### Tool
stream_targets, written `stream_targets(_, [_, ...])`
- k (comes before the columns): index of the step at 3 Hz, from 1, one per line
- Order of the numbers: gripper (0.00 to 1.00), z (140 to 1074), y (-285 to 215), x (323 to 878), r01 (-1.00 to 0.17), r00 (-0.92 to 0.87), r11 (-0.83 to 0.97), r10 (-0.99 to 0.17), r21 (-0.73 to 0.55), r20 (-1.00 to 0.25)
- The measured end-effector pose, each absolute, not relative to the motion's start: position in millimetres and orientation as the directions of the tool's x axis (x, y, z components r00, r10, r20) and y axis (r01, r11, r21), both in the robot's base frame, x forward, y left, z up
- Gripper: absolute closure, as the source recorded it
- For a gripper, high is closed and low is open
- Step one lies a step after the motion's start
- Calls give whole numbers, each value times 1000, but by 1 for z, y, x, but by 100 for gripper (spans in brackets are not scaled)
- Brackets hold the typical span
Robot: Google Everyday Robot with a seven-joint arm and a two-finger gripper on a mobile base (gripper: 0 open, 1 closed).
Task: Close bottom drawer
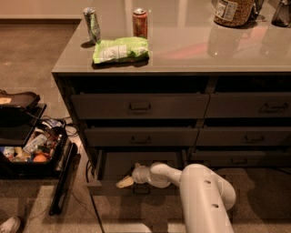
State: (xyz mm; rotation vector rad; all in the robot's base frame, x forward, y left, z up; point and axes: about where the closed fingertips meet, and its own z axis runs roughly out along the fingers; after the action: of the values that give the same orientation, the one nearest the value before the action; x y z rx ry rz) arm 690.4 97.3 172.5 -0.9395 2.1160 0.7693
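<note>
1. We see the wide, shallow, dark grey-brown bottom drawer [102, 187] standing pulled out at the foot of the left column of the cabinet. Its flat front sits forward of the drawers above, and its small metal pull handle [142, 190] is at the middle.
2. The gripper [125, 182] with its tan tips hovers low over the drawer's front edge, just above and left of the handle. Its fingers are wide open, though in the dim view they look like one tapered tip, and we cannot tell whether they touch the drawer.
3. The smooth white robot arm [200, 191] reaches in from the lower right, with its rounded wrist bending left towards the drawer.
4. The two alike grey-brown drawers above, the middle drawer [113, 136] and the top drawer [104, 105], sit further back than the bottom one.
5. The right-hand column of drawers [236, 105] lies beside them.
6. On the glossy grey cabinet top [204, 50] we find a green crisp bag [120, 49] lying flat. A red drink can [140, 22] stands upright behind it, and a silver-green can [92, 25] stands upright to its left.
7. A labelled jar [233, 7] stands at the far right.
8. On the floor to the left stands a black tray of mixed small items [54, 157].
</note>
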Motion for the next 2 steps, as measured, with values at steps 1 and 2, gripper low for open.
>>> stream_targets(1, [0, 175, 99, 686, -794, -504, 562, -393, 233, -769])
stream_targets(2, [0, 230, 100, 654, -777, -528, 589, -419, 222, -739])
